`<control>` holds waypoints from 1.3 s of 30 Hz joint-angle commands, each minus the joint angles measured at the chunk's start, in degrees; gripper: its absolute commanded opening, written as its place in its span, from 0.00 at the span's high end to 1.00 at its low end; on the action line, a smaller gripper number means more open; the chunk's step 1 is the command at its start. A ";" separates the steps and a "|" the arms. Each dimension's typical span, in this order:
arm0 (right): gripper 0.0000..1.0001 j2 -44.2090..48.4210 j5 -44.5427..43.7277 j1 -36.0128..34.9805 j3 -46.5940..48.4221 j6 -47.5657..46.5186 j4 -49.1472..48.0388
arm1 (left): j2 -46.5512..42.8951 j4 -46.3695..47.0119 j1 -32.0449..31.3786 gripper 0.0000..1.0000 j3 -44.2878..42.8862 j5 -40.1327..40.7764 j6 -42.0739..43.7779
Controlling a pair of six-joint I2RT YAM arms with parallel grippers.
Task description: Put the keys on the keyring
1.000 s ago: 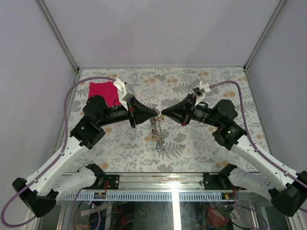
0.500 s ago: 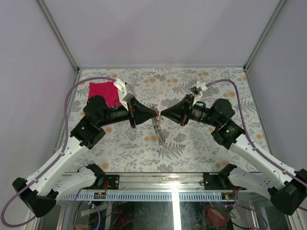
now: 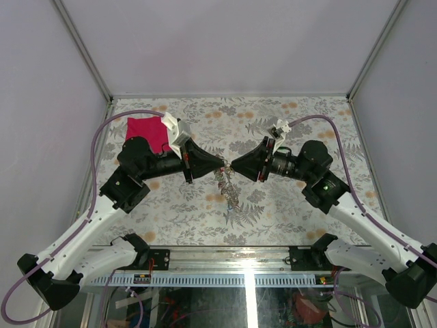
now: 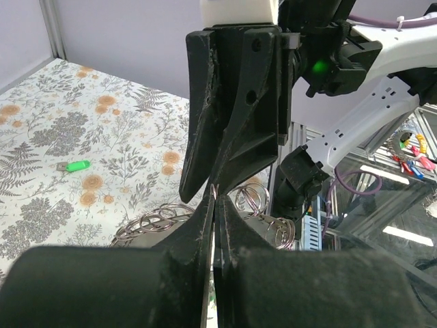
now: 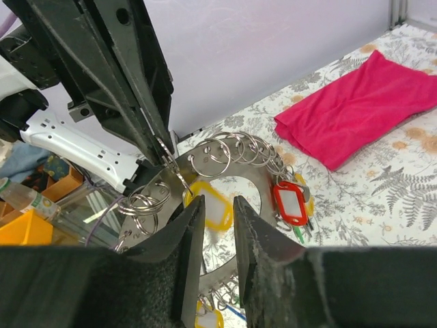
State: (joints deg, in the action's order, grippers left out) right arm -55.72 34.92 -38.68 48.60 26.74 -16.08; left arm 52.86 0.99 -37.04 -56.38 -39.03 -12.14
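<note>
The floral table (image 3: 300,212) carries a red cloth (image 3: 147,130) at 10 o'clock. At the centre, the left gripper (image 3: 222,164) has its jaws pressed together on the upper rim of the keyring (image 5: 258,183), holding it upright. The right gripper (image 5: 218,205) faces it from 3 o'clock, jaws narrowly apart and gripping nothing. Wire loops and red- and yellow-headed keys (image 5: 290,203) fringe the ring. A green key (image 4: 74,165) lies apart on the table.
</note>
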 commanded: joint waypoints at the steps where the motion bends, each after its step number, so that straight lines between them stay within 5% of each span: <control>1: 0.68 5.20 -1.21 -0.08 1.92 -4.96 -1.55 | -1.62 7.72 -0.15 1.00 -1.17 -1.60 -0.14; 8: 0.60 11.00 -2.32 -0.08 1.76 -11.32 -1.71 | -2.26 10.50 -0.22 1.00 0.05 -4.27 -1.68; 15: 0.48 8.61 7.80 -0.08 8.15 -19.32 5.88 | -3.32 18.26 -0.17 1.00 2.61 -8.26 -6.83; 21: 0.51 5.63 15.17 -0.07 12.29 -21.40 8.95 | -3.40 26.61 -0.29 1.00 4.13 -11.14 -12.30; 39: 0.59 2.39 18.87 -0.08 11.00 -12.25 -5.18 | -2.84 26.87 -0.93 1.00 4.35 -11.03 -12.19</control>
State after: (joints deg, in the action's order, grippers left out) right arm -53.15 52.21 -38.68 58.70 10.63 -12.91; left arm 50.52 21.34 -37.58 -51.90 -50.22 -23.79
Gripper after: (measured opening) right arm 0.408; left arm 0.011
